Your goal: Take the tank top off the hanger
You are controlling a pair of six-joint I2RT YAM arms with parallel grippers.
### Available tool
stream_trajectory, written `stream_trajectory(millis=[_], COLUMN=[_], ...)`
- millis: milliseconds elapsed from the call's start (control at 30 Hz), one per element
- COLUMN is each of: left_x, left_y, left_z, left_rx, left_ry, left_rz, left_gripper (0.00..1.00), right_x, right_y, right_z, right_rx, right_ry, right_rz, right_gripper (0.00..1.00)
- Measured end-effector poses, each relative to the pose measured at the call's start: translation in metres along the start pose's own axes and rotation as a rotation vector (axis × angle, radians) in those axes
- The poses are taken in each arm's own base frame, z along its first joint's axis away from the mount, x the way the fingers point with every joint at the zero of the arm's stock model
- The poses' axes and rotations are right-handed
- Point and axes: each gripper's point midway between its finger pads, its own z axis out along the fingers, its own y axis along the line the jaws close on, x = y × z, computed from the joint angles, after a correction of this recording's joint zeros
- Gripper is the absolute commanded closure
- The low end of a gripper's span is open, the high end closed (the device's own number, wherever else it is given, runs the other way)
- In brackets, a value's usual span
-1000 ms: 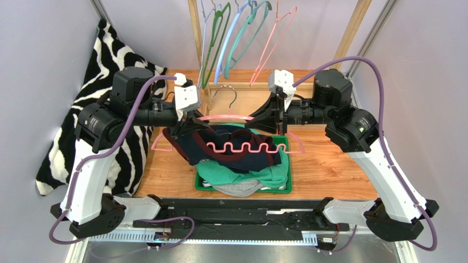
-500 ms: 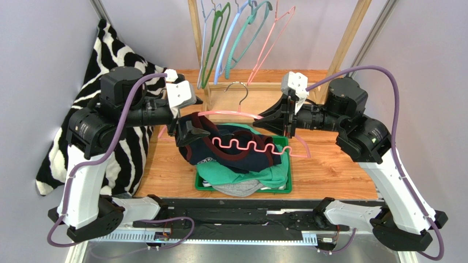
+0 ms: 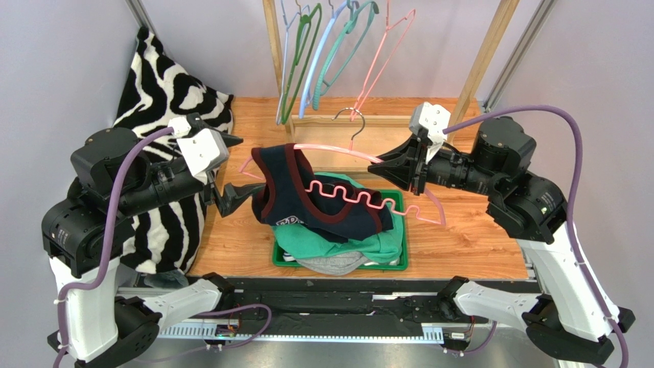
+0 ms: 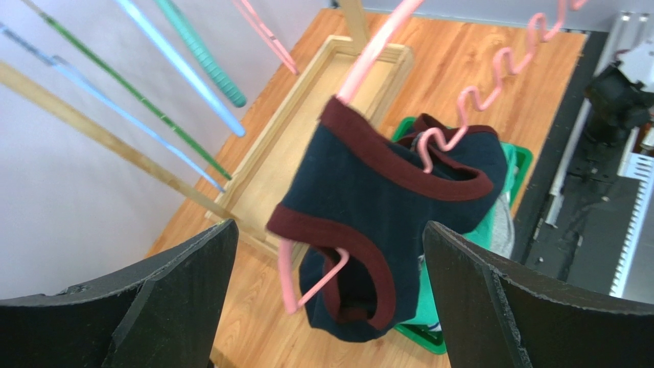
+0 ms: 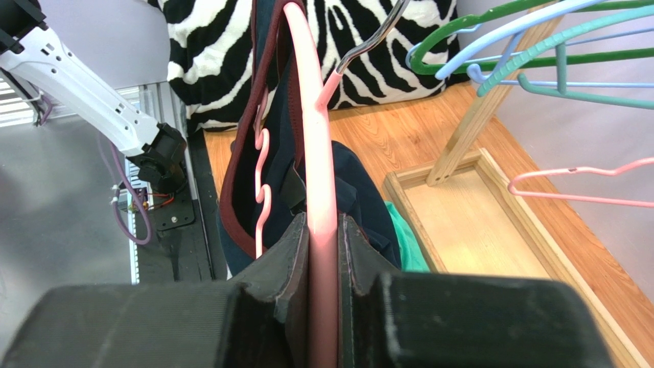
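Observation:
A navy tank top [image 3: 295, 195] with maroon trim hangs bunched on the left half of a pink hanger [image 3: 338, 152], held tilted above the bin. My right gripper [image 3: 401, 162] is shut on the hanger's upper arm [image 5: 318, 153], which sits pinched between its jaws; the tank top [image 5: 276, 146] drapes just beyond. My left gripper [image 3: 244, 196] stands wide open to the left of the tank top, apart from it. In the left wrist view the tank top [image 4: 384, 184] and the hanger's pink end [image 4: 288, 280] hang ahead of the open left gripper [image 4: 326, 238].
A green bin [image 3: 401, 261] holding green and grey clothes sits under the hanger. A zebra-print cloth [image 3: 165, 100] lies at the left. A wooden rack with several coloured hangers [image 3: 322, 54] stands at the back over a wooden tray [image 3: 384, 126].
My left gripper opened, let go of the tank top and drew back to the left. The right arm carried the hanger rightward and tilted it, so the garment now hangs free.

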Motion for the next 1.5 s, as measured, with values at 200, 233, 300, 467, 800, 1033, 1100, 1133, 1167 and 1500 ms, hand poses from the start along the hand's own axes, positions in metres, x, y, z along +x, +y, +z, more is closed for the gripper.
stream_trajectory(millis=[200, 233, 300, 467, 800, 1033, 1100, 1133, 1167, 1500], left_x=[0.011, 0.015, 0.022, 0.029, 0.045, 0.049, 0.048, 0.047, 0.044, 0.018], left_y=[0.018, 0.017, 0.014, 0.007, 0.024, 0.026, 0.024, 0.024, 0.024, 0.011], left_z=[0.0, 0.002, 0.008, 0.032, 0.065, 0.072, 0.071, 0.071, 0.069, 0.049], left_rx=[-0.109, -0.106, -0.085, 0.005, 0.005, 0.019, 0.024, 0.025, 0.025, 0.056], left_ry=[0.028, 0.037, 0.052, 0.07, 0.13, 0.145, 0.144, 0.141, 0.135, 0.047], left_rz=[-0.038, -0.049, -0.077, -0.165, -0.257, -0.268, -0.269, -0.267, -0.263, -0.219], left_gripper=[0.03, 0.05, 0.1, 0.29, 0.95, 1.0, 1.0, 1.0, 1.0, 1.0], right_x=[-0.006, -0.009, -0.013, -0.02, -0.011, -0.007, -0.007, -0.007, -0.008, -0.017], right_y=[0.003, 0.003, 0.003, -0.001, -0.009, -0.014, -0.013, -0.013, -0.012, 0.0], right_z=[-0.022, -0.027, -0.034, -0.042, -0.044, -0.047, -0.049, -0.05, -0.051, -0.07], right_rx=[0.048, 0.06, 0.079, 0.125, 0.162, 0.195, 0.198, 0.2, 0.2, 0.197], right_ry=[-0.023, -0.035, -0.051, -0.075, -0.036, -0.019, -0.019, -0.022, -0.026, -0.073], right_rz=[-0.025, -0.036, -0.051, -0.075, -0.081, -0.075, -0.075, -0.076, -0.078, -0.095], right_gripper=[1.0, 1.0, 1.0, 1.0, 1.0, 1.0, 1.0, 1.0, 1.0, 1.0])
